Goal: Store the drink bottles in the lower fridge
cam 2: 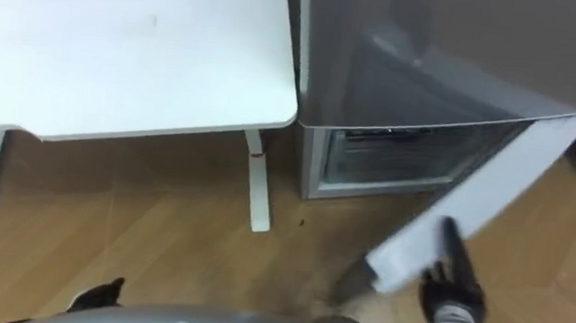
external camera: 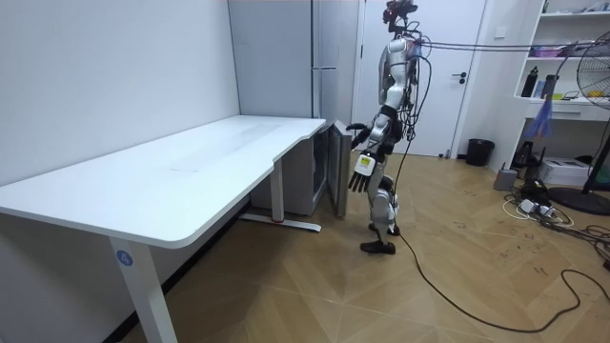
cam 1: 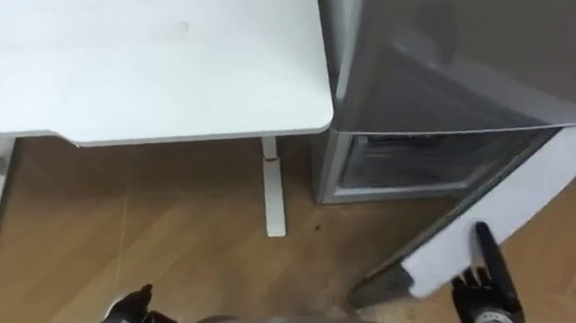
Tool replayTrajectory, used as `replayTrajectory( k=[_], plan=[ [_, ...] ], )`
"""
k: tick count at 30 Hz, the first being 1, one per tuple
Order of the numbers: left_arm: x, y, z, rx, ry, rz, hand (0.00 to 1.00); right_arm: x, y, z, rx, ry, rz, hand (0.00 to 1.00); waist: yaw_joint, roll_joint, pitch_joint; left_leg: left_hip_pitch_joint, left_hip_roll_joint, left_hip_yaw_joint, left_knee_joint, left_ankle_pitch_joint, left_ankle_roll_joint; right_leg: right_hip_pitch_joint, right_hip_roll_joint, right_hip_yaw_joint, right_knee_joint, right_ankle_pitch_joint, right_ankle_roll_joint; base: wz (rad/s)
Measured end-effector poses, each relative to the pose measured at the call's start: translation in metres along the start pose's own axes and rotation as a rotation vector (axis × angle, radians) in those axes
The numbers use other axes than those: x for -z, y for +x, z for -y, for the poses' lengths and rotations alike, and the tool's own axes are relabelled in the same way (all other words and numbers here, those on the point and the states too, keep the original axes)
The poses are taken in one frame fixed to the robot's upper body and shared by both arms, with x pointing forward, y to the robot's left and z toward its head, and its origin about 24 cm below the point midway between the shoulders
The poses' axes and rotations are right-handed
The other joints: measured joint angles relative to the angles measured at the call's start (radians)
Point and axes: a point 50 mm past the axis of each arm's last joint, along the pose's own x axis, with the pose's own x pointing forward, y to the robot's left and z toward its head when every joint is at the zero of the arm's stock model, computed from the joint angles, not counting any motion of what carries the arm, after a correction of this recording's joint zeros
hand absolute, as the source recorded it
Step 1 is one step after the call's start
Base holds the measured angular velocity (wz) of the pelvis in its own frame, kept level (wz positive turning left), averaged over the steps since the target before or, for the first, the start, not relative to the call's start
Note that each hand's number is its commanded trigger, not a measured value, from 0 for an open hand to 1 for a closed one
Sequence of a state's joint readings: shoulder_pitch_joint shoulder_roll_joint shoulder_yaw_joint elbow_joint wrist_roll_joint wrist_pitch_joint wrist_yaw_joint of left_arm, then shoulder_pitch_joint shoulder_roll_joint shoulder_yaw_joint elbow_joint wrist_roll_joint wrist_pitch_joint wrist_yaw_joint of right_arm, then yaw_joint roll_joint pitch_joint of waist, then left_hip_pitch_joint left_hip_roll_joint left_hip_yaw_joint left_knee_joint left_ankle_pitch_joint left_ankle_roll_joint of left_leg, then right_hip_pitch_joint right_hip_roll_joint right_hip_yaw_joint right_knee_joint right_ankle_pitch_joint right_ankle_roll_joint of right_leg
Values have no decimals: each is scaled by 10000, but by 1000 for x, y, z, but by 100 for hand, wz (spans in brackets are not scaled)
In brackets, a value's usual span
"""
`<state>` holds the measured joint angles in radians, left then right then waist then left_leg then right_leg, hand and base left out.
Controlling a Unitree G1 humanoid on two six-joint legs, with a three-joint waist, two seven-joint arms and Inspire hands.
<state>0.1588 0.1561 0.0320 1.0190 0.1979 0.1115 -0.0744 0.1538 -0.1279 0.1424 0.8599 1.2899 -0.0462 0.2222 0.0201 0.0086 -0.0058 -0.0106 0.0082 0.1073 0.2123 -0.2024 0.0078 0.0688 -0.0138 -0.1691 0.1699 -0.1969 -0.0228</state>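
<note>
A long white tabletop [external camera: 162, 186] is standing along the pale wall [external camera: 105, 67] on a wood floor [external camera: 305, 286] (herringbone planks). A white door [external camera: 467, 105] is sitting shut beyond, a shelf [external camera: 562, 100] and fan [external camera: 593, 71] standing nearby.

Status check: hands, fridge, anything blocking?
Left hand open, hanging at side. Right hand at lower fridge door's edge; door open, compartment exposed. White table alongside, apart from door.
</note>
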Motion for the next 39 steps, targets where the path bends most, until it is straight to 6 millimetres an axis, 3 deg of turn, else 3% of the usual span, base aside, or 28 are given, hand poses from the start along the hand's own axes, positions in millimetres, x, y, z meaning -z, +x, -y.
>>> replayTrajectory(
  k=[6,9,16,20,24,29,36,39],
  plan=[
    [-14,2,2,74,87,342,0,63,3,-82,-5578,-3644,-3931,0,751,-90,16,-164,-94,-279,235,15,-5,32,-39,-277,-183,-6,-2,18],
    [-17,2,2,91,-458,457,0,76,0,-91,-6476,-3935,-4997,0,948,-116,84,-199,-163,-456,238,29,24,149,-82,-413,-189,-4,30,20],
    [-20,3,8,236,-755,547,0,67,0,-85,-6479,-4205,-5354,0,941,21,188,-316,-217,-645,161,28,72,157,-127,-650,-181,25,79,10],
    [-23,3,9,263,-500,601,0,66,-1,-82,-6487,-4233,-5551,0,928,60,184,-298,-208,-616,99,35,73,134,-126,-652,-183,25,79,-2],
    [-23,3,7,168,-376,606,0,60,0,-74,-6169,-4438,-5568,0,913,-55,136,-209,-212,-541,106,58,89,155,-149,-647,-185,26,80,0],
    [-20,2,1,-6,-313,547,0,55,-2,-45,-5001,-4864,-5878,0,839,-278,93,-125,-222,-530,110,64,107,295,-188,-688,-186,43,109,4],
    [-11,1,0,-77,-608,370,0,40,-6,5,-2423,-4452,-5683,0,607,-321,115,33,-233,-590,-12,76,135,461,-186,-784,-192,71,158,1],
    [-10,1,-1,-109,-688,374,0,33,-8,16,-1797,-4264,-5373,0,583,-327,112,40,-245,-615,-13,85,125,456,-185,-792,-193,72,157,-2]
  ],
)
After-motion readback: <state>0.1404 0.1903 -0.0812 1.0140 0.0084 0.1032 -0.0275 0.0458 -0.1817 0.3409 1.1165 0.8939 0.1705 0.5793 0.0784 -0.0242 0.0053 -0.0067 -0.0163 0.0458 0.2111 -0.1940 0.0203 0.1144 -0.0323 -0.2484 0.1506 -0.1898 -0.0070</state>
